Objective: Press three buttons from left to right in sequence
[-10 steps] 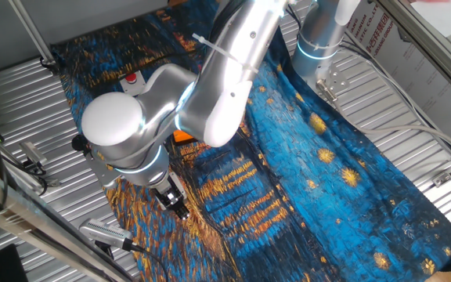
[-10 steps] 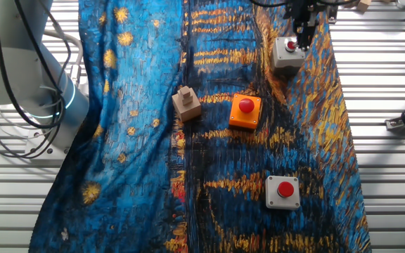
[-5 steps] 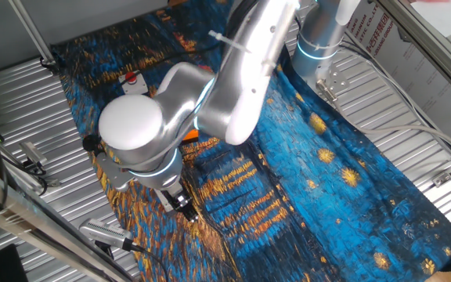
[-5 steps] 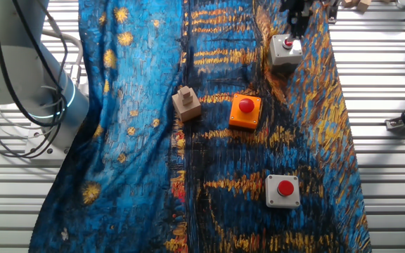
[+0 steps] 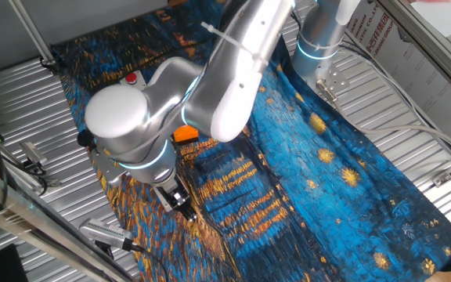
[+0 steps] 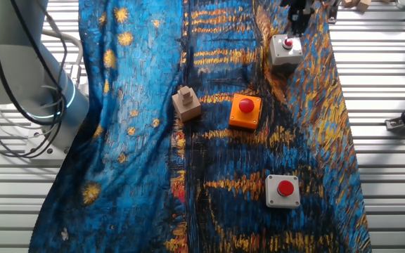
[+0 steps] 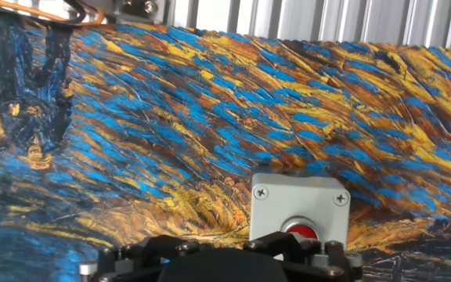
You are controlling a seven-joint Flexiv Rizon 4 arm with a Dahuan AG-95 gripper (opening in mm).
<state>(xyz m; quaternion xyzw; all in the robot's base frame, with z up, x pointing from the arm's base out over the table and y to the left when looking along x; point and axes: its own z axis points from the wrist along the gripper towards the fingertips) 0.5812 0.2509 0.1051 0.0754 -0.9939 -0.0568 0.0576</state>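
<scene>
Pincer (image 6: 297,15): above grey button box (image 6: 285,50); open. Orange button box (image 6: 245,111), second grey box (image 6: 283,192): no legible labels.

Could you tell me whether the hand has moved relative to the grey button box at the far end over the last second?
Yes. In the other fixed view, the hand was over the grey button box; now it sits just beyond the box's far edge.

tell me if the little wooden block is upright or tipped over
Upright. In the other fixed view the wooden block sits flat on the cloth with its small peg on top, left of the orange button.
</scene>
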